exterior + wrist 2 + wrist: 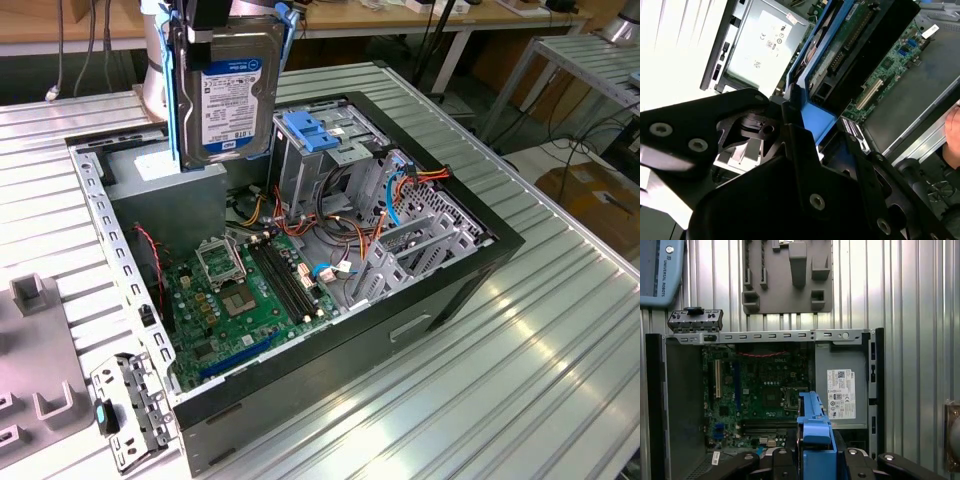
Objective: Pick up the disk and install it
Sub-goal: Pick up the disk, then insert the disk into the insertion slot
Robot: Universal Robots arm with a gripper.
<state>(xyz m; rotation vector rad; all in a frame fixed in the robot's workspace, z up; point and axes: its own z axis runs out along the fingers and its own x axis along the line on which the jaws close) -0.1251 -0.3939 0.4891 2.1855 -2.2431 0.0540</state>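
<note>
The disk (232, 98) hangs upright above the back left of the open computer case (440, 290), its white and blue label facing the exterior view. A blue carrier runs along its edges. My gripper (214, 18) is shut on the disk's upper end, at the top of the exterior view. In the first wrist view the blue carrier edge (814, 436) sits between the black fingers (781, 462), over the motherboard (765, 390). In the second wrist view the disk (826, 65) stretches away from the gripper (807, 125) toward the case.
Inside the case are a green motherboard (240, 290), a grey power supply box with a white sticker (841, 390), a drive cage with a blue latch (312, 132) and orange cables (360, 230). A grey fixture plate (787, 275) and a loose metal bracket (130, 405) lie beside the case on the ribbed table.
</note>
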